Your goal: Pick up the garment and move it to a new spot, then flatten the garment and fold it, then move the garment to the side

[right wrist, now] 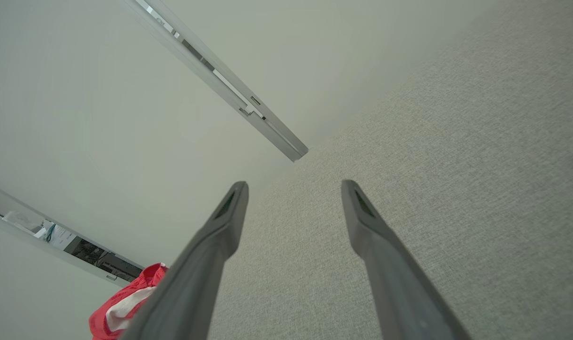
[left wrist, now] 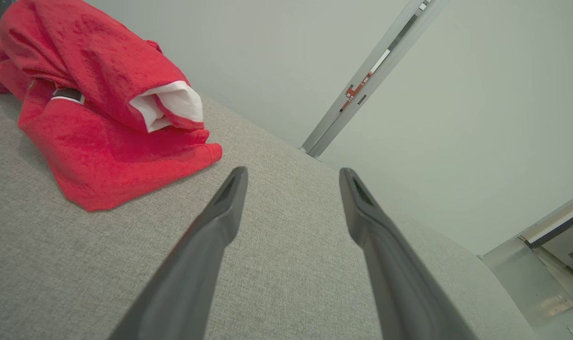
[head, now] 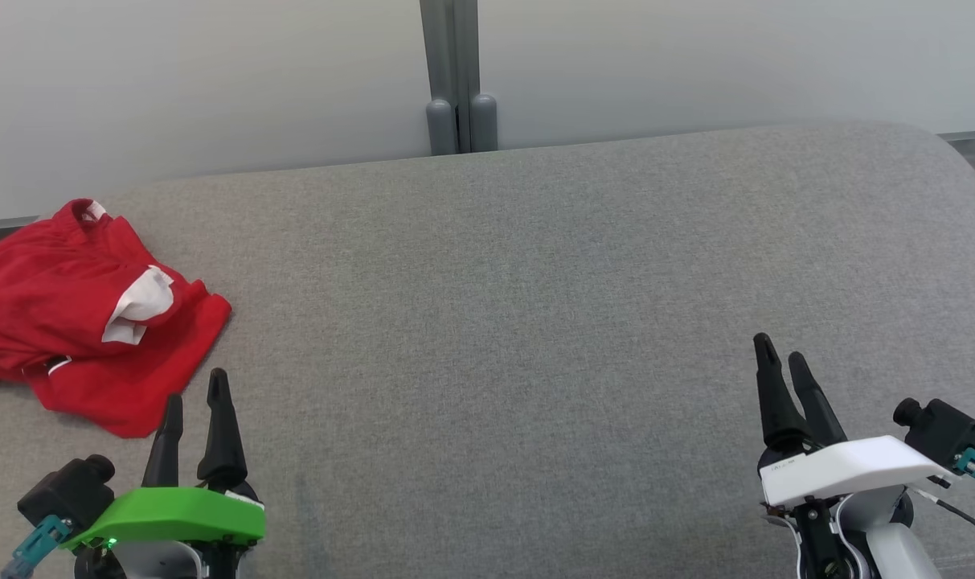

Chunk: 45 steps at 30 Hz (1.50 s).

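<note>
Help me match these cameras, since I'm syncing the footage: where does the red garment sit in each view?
Head view: garment at the left edge, mid-height, on the grey cushion.
Left wrist view: garment in the upper left corner.
Right wrist view: garment at the bottom edge, left of centre, partly cut off.
Shared landmark: the grey metal post on the wall.

Red garment (head: 69, 310) with white lining showing at a rolled opening and at its far edge, lying crumpled in loose, overlapping folds at the left end of the grey cushion (head: 535, 322); one flat red corner extends toward the cushion's middle.
</note>
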{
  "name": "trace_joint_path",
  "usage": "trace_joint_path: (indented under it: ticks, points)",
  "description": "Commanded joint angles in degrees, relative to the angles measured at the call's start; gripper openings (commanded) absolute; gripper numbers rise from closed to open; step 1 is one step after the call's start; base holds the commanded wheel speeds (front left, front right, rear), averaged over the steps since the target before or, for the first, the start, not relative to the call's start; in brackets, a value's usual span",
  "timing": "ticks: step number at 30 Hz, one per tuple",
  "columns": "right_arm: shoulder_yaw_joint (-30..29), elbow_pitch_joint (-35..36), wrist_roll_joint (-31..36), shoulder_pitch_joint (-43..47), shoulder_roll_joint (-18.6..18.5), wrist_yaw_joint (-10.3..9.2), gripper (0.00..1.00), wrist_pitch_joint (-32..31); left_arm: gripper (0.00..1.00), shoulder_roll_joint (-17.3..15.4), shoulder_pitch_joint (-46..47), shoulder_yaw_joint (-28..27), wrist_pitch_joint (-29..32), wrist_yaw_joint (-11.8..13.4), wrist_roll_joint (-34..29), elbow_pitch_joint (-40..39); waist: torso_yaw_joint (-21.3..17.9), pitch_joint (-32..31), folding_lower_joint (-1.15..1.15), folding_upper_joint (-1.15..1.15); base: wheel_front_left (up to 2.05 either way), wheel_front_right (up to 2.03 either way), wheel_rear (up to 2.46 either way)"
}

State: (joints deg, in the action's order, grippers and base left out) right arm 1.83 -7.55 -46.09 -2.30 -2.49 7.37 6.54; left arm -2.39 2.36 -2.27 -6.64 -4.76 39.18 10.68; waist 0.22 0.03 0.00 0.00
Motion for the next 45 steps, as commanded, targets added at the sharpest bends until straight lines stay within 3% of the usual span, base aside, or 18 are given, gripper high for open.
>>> trace_joint_path:
  ticks: [1,45]
  points:
    - [0.4,0.7,1.7,0.0,-0.3,0.15,1.00,0.6,1.00,-0.4,-0.1,0.1,-0.6,0.1,-1.9,-0.4,0.0,0.0,0.00,0.00,0.00,0.00,0.00]
    - [3.1,1.7,27.2,1.0,-0.5,0.19,1.00,6.6,1.00,-0.6,-0.1,2.5,-6.4,1.3,-26.0,1.5,0.7,0.0,0.00,0.00,0.00,0.00,0.00]
